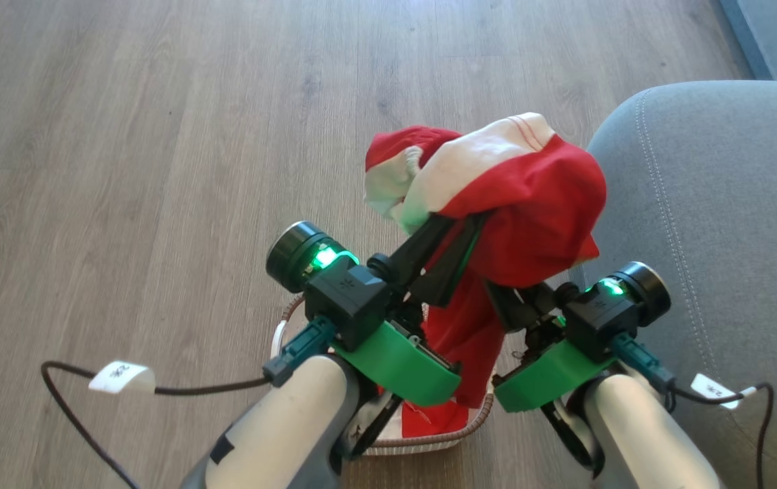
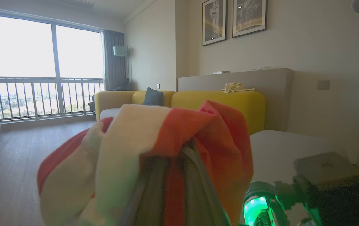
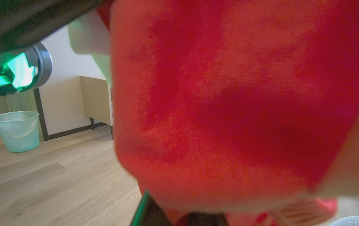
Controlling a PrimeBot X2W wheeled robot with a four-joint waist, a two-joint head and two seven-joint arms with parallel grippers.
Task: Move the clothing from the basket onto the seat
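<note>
The clothing [image 1: 531, 197], a red garment with a white band, hangs bunched in the air above the basket [image 1: 429, 445], and its tail drops into the basket. My left gripper [image 1: 453, 227] is shut on it from below, and in the left wrist view the cloth [image 2: 167, 141] drapes over both fingers [image 2: 198, 188]. Coming in from the right, my right gripper [image 1: 507, 299] has its fingers buried under the red cloth [image 3: 229, 110] and shut on it. More red fabric [image 1: 429, 418] lies inside the basket. The grey seat [image 1: 714, 204] stands right beside the lifted garment.
The basket stands on a wood floor [image 1: 157, 170] between my forearms. Cables with white tags trail at the left [image 1: 120, 377] and right [image 1: 714, 387]. A yellow sofa [image 2: 217, 103] and a pale green bin [image 3: 18, 130] stand farther off.
</note>
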